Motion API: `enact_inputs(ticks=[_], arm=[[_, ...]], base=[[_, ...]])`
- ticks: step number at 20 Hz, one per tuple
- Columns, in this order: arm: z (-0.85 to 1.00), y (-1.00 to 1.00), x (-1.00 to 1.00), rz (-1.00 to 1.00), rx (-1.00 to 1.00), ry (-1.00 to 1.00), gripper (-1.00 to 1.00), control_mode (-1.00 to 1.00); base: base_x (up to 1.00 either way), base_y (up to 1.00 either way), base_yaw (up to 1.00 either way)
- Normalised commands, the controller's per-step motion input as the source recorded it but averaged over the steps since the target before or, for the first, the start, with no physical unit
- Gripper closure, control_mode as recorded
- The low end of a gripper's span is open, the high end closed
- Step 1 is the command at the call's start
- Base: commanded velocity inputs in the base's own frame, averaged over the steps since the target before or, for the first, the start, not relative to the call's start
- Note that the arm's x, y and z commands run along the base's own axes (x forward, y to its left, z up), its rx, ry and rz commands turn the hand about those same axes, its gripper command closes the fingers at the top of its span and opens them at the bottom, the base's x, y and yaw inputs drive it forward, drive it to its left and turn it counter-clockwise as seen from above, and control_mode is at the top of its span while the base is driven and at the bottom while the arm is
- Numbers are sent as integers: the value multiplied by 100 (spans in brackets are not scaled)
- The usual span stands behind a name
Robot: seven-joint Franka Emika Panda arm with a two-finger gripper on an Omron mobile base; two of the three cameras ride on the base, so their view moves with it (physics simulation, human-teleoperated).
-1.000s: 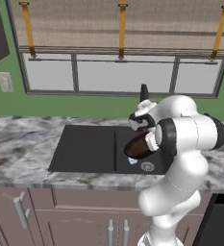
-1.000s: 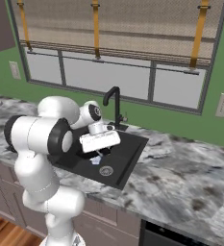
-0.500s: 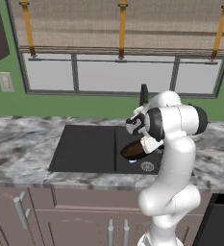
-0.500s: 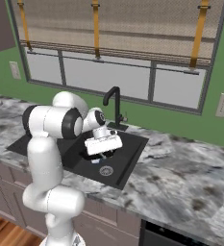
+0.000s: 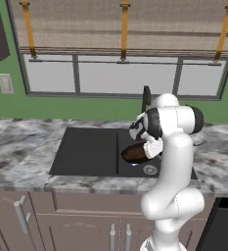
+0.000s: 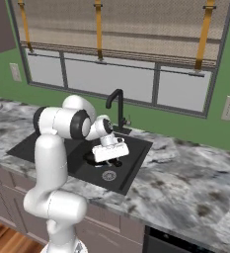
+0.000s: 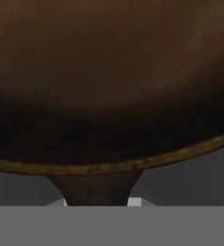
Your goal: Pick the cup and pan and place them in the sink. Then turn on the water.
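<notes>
pan (image 5: 135, 153): round, dark brown, shallow, smooth | sink (image 5: 86, 149): black, matte, rectangular, in marbled grey counter (image 5: 22, 147) | pan over right basin, handle at gripper (image 5: 150, 149) | grip: cannot tell

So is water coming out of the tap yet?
No, the black faucet stands dry over the sink, with no stream showing.

Both base views are evenly and softly lit, with no clear light source and no hard glare. The counter (image 5: 22, 152) looks smeared and low in detail, edges slightly jagged. The sink (image 5: 86, 152) reads as flat black. In the hand view the pan (image 7: 108, 81) is blurred, darkening toward its rim.
</notes>
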Motion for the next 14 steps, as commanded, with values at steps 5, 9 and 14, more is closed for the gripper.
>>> enact_inputs(ticks=[5, 9, 14], arm=[[0, 0, 2, 1, 0, 1, 100, -100], [0, 0, 0, 0, 0, 0, 100, -100], [0, 7, 0, 0, 0, 0, -100, -100]], base=[[0, 0, 0], [0, 0, 0], [0, 0, 0]])
